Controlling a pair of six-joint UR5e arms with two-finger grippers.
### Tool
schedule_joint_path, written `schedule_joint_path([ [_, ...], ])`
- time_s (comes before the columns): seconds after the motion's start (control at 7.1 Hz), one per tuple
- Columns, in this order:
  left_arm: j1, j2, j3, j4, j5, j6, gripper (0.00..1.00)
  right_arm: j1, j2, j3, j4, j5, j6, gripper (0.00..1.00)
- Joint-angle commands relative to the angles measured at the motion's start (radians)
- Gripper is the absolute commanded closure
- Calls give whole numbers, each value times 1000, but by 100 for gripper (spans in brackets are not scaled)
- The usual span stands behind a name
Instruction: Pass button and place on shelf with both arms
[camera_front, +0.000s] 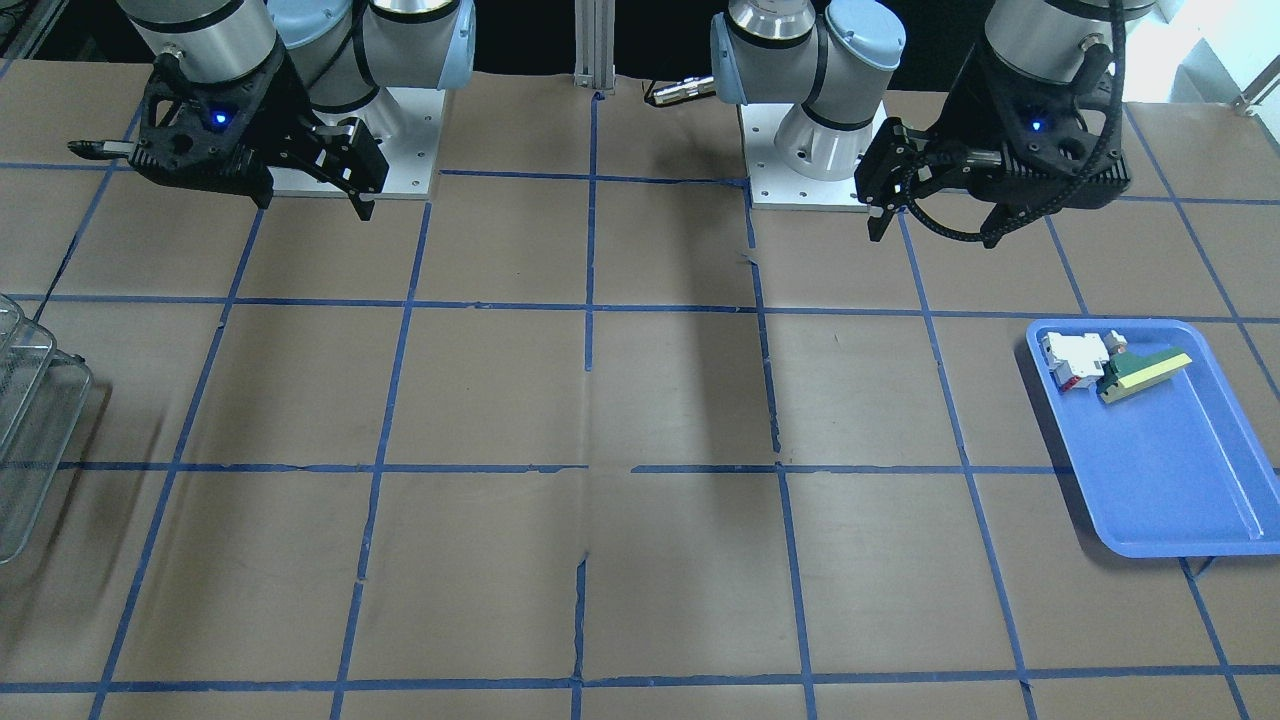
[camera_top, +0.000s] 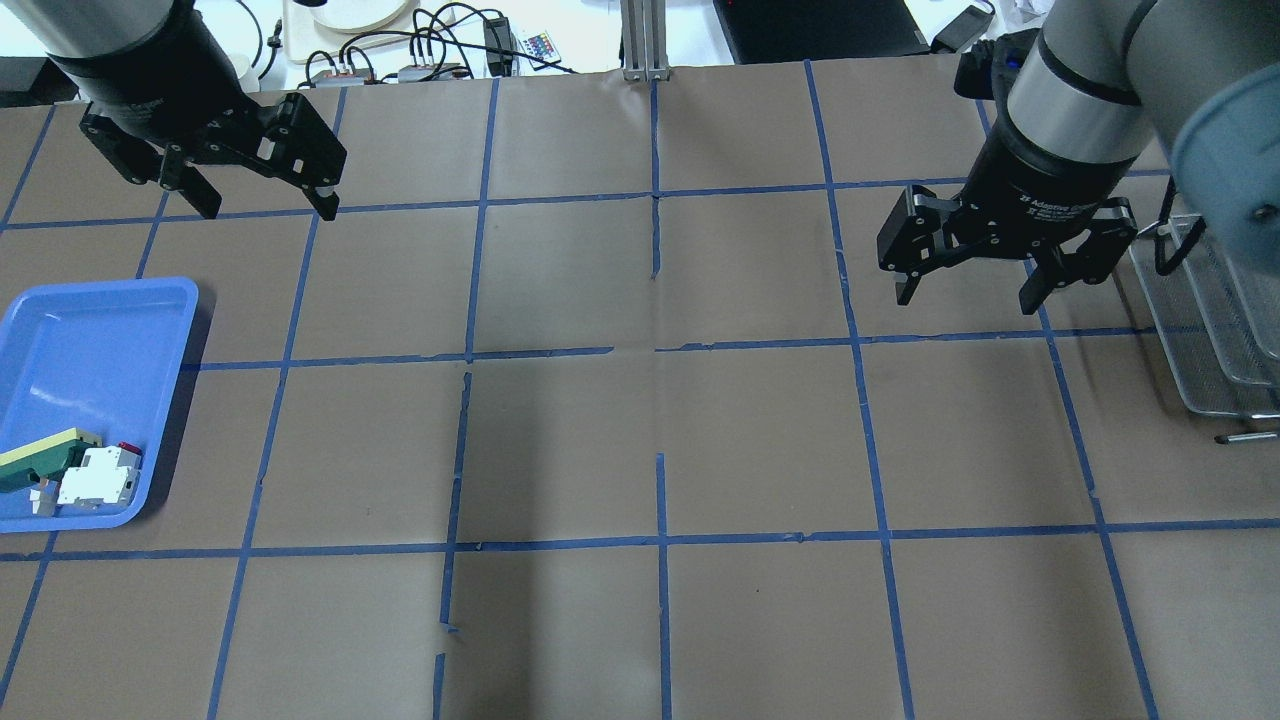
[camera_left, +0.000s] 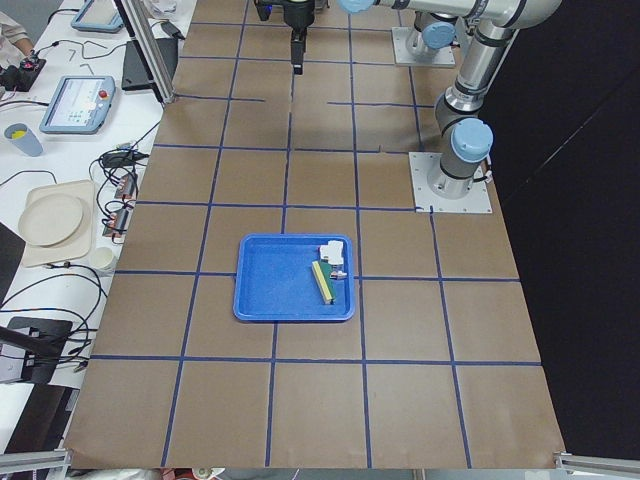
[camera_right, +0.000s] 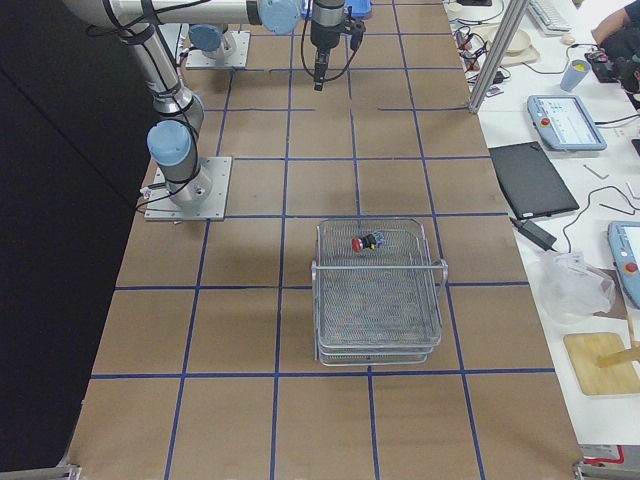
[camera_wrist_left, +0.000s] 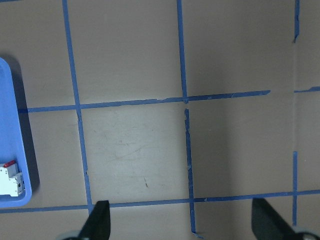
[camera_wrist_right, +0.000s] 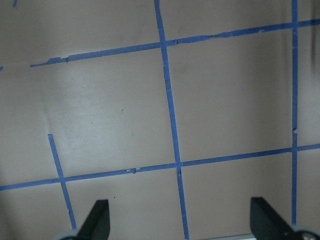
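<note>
The button (camera_right: 367, 241), with its red cap and black body, lies on its side in the top tier of the wire shelf (camera_right: 380, 300), near that tier's far end. It shows only in the exterior right view. The shelf also shows at the edge of the overhead view (camera_top: 1215, 330) and the front-facing view (camera_front: 30, 430). My left gripper (camera_top: 267, 205) is open and empty, held above the table beyond the blue tray. My right gripper (camera_top: 966, 297) is open and empty, just left of the shelf in the overhead view.
A blue tray (camera_top: 90, 340) on my left side holds a white-and-red block (camera_top: 98, 478) and a green-and-yellow wedge (camera_top: 40, 455). The brown table carries a grid of blue tape. Operators' desks with cables and pendants flank the table's far side.
</note>
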Motion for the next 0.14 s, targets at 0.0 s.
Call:
schedule_joint_path([
  [0.0,-3,5,-28,3,-3,-51,1,-1,-10,0,7,-2,1,0],
])
